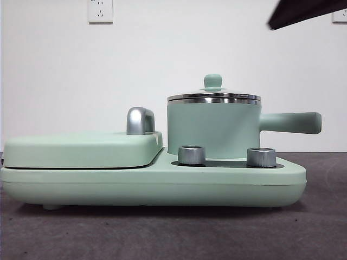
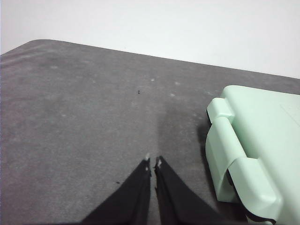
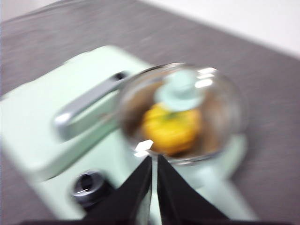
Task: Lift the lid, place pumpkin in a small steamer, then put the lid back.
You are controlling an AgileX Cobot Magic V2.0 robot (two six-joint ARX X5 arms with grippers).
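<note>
The small steamer (image 1: 212, 130) stands on the right side of the mint-green appliance base (image 1: 152, 184), its long handle (image 1: 290, 122) pointing right. The glass lid (image 1: 213, 96) with its mint-green knob (image 1: 212, 82) rests on the pot. Through the lid (image 3: 180, 112) in the blurred right wrist view the yellow-orange pumpkin (image 3: 171, 129) sits inside the pot. My right gripper (image 3: 154, 158) is shut and empty, above and apart from the lid; it shows as a dark tip (image 1: 306, 12) at the top right. My left gripper (image 2: 153, 160) is shut over bare table beside the appliance.
A flat rectangular griddle cover (image 1: 81, 149) with a steel handle (image 1: 140, 120) fills the base's left half. Two silver knobs (image 1: 192, 155) (image 1: 261, 157) stand in front of the pot. Grey table surface (image 2: 84, 108) spreads around the appliance; a white wall is behind.
</note>
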